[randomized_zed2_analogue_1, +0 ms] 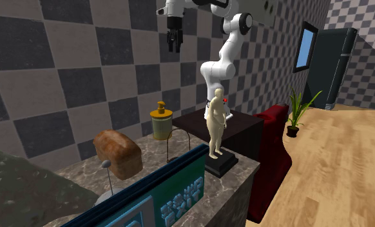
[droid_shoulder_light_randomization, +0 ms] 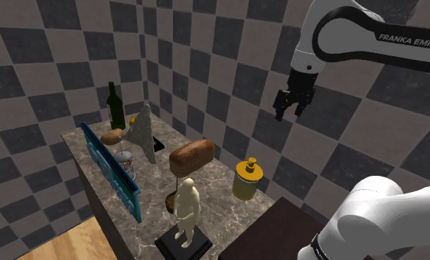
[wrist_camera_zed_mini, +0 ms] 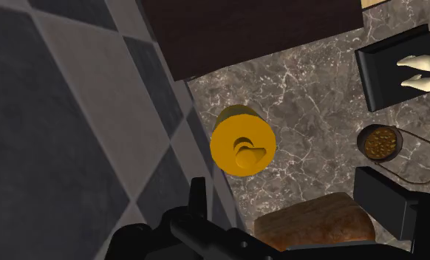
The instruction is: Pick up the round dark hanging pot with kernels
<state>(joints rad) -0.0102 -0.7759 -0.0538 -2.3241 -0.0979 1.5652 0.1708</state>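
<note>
While the all-black two-finger gripper (droid_shoulder_light_randomization: 289, 112) hangs high beside the checkered wall, fingers apart and clasping nothing, the round dark hanging pot of kernels (droid_shoulder_light_randomization: 171, 199) sits far below the fingertips on the grey marble counter (droid_shoulder_light_randomization: 221, 185), half screened by a beige human figurine on a black base (droid_shoulder_light_randomization: 185, 210).

From the second exterior view, the gripper (randomized_zed2_analogue_1: 174, 48) points straight down with open air beneath the fingers. A thin wire frame (randomized_zed2_analogue_1: 170, 145), judged to be the pot's hanger, rises between a brown bread loaf (randomized_zed2_analogue_1: 117, 153) and the figurine (randomized_zed2_analogue_1: 215, 126).

Looking down the gripper (wrist_camera_zed_mini: 287, 199), a yellow lidded jar (wrist_camera_zed_mini: 241, 140) lies almost straight ahead of the fingers. The pot (wrist_camera_zed_mini: 377, 142) lies ahead and off to one finger's side, kernels showing, just beside the loaf (wrist_camera_zed_mini: 317, 221) and the figurine's base (wrist_camera_zed_mini: 387, 70). The descent looks free, but the loaf, base and wire probably crowd the fingers near the rim.
</note>
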